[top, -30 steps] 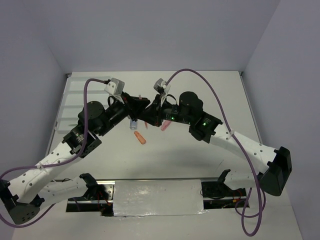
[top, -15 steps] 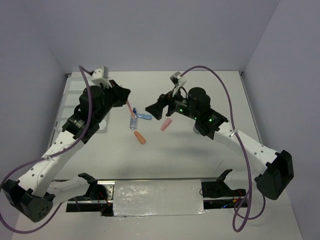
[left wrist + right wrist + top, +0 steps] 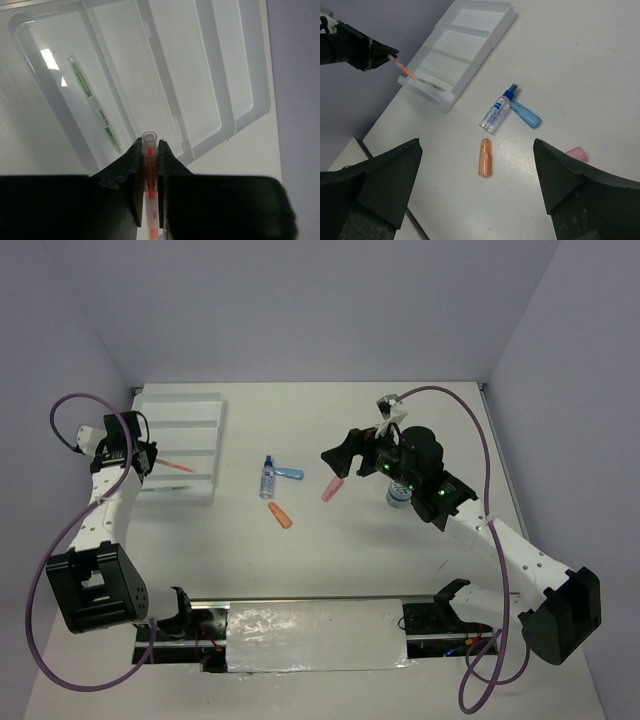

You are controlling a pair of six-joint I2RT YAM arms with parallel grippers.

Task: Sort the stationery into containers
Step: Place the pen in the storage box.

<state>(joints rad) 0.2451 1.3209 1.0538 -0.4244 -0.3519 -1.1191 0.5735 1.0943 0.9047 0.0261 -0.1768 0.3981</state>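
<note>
readable text: none in any view
clear bottle [image 3: 495,114] label: blue print on white, too small to read; lies just ahead of the right claw [image 3: 476,145]
green pen [image 3: 95,105] sticker: white strip with dark marks, illegible; ahead and to the left of the left claw [image 3: 150,146], in the tray [image 3: 264,75]
orange pen [image 3: 149,172] barrel: faint print, blurred; pinched in the left claw

A white table [image 3: 350,560] with a faint wood grain stands inside a pale lavender enclosure, whose back wall [image 3: 300,310] and two side walls meet the tabletop's edges. A crinkled silvery sheet [image 3: 315,635] lies along the table's near edge.
</note>
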